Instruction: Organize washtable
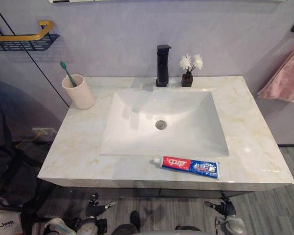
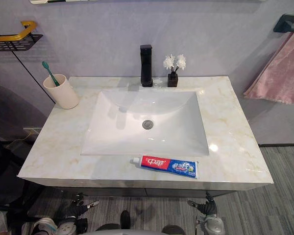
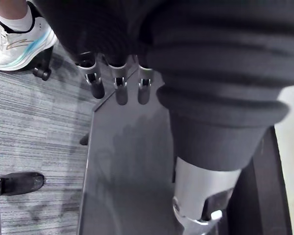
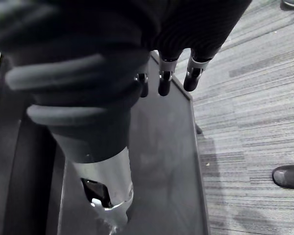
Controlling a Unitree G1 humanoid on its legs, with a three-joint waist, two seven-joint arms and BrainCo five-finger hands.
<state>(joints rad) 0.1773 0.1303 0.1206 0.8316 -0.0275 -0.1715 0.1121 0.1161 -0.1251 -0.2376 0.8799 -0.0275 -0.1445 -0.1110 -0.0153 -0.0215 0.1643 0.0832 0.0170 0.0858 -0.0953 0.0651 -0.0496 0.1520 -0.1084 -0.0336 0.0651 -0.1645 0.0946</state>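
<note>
A red, white and blue toothpaste tube (image 1: 188, 165) lies flat on the marble countertop (image 1: 78, 147), along its front edge just before the white sink (image 1: 137, 127). At the back left stands a cream cup (image 1: 78, 93) with a green toothbrush (image 1: 67, 73) in it. A black faucet (image 1: 162, 66) and a small dark vase of white flowers (image 1: 187, 78) stand behind the basin. My left hand (image 1: 94, 209) and right hand (image 1: 225, 208) hang low below the counter's front edge. Both are open with relaxed fingers (image 3: 118, 85) (image 4: 164, 81) and hold nothing.
A pink towel (image 1: 286, 78) hangs on the wall at the right. A gold and black wire shelf (image 1: 24, 39) is fixed on the left wall. A person's white shoe (image 3: 14, 39) stands on the grey floor near my left hand.
</note>
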